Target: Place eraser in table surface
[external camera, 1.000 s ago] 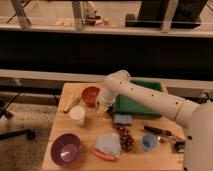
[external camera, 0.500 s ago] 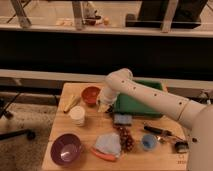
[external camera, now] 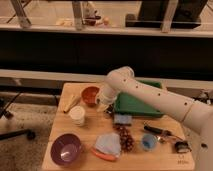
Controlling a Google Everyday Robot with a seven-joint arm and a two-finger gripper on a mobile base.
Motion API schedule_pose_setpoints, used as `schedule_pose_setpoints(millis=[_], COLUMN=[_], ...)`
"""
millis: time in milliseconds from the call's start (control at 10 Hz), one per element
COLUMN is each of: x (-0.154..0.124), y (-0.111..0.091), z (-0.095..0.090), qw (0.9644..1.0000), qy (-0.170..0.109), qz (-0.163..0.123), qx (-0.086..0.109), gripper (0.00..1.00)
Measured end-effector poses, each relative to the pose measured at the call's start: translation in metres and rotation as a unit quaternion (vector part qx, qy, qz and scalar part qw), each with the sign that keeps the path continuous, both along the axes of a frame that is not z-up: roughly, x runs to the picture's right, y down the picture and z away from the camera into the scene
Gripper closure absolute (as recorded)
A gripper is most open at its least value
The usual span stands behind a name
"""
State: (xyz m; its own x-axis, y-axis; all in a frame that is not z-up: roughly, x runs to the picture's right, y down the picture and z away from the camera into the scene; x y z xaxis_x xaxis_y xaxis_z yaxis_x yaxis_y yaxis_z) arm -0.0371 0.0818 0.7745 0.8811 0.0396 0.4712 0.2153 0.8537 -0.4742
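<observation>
The white arm reaches in from the right, and my gripper points down over the table surface, between the orange bowl and the green tray. A small dark shape shows at the gripper's tip, just above the wood. I cannot tell whether it is the eraser. A blue-grey eraser shows lying free on the tabletop.
The blue-grey eraser lies just right of the gripper and a white cup to its left. Nearer the front are a purple bowl, grapes, a grey cloth, a small blue cup and a black-handled tool.
The arm's elbow has shifted very slightly up and to the right. The gripper stays at nearly the same spot between the orange bowl and the green tray.
</observation>
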Motion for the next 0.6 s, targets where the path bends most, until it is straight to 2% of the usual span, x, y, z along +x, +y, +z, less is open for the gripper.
schedule_pose_setpoints(millis=[400, 600], x=[-0.004, -0.003], y=[0.002, 0.014], z=[-0.023, -0.035], qw=[0.9998, 0.9997], qy=[-0.018, -0.025], qz=[0.003, 0.002], qx=[0.0, -0.007], gripper=[1.0, 1.0])
